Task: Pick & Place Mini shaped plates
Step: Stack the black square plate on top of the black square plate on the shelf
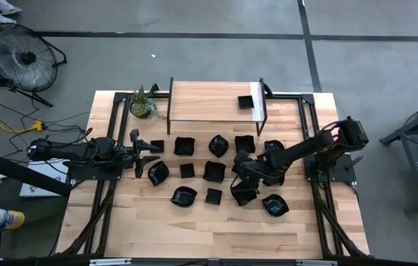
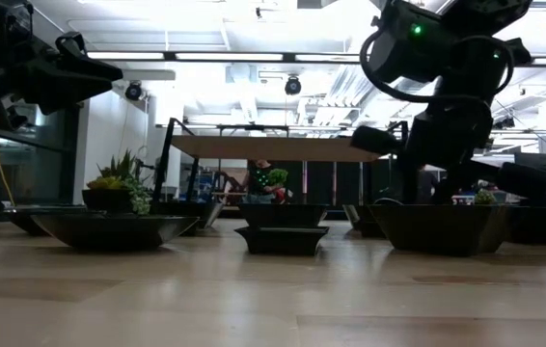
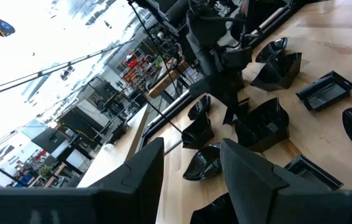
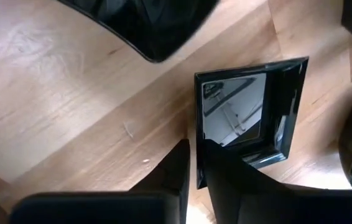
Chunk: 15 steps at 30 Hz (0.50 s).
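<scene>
- The table point(image 1: 216, 229) is a broad wooden top, and nearly all the mini shaped plates point(image 1: 217, 145) lie scattered across its middle, between my two arms, so most of the job looks left to do.
- The raised shelf point(image 1: 209, 100) at the far edge carries just one square plate point(image 1: 245, 102), the only one that appears placed.
- My left gripper point(image 1: 139, 153) waits well above the left side with its fingers partly open and nothing between them, just beside a rounded plate point(image 1: 157, 172).
- My right gripper point(image 4: 194, 168) is down among the right-hand plates, its fingers pinching the near rim of a small square plate point(image 4: 250, 115) that sits flat on the wood, not lifted yet.
</scene>
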{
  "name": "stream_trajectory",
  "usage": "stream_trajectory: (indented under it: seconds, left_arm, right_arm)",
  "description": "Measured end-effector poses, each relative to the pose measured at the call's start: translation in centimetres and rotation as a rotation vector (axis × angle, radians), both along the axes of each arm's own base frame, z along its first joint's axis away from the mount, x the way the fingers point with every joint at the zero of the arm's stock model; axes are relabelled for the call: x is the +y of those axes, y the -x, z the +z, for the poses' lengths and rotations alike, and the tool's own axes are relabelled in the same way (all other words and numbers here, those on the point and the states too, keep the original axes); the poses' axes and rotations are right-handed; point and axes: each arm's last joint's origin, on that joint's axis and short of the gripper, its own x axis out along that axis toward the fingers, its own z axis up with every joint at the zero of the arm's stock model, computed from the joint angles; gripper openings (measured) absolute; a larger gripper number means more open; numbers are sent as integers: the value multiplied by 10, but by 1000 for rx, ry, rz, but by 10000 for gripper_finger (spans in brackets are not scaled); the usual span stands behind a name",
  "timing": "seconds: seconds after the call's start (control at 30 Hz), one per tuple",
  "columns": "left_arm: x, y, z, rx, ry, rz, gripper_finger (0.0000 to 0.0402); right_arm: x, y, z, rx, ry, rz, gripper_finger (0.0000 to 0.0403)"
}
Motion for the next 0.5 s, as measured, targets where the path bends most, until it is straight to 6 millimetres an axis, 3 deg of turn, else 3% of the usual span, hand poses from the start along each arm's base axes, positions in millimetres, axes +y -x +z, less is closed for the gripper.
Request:
stream_trajectory:
  seconds: [0.5]
  left_arm:
    - [0, 0, 0, 0, 0, 0, 154]
  right_arm:
    - [4, 0, 1, -19, -7, -30, 3]
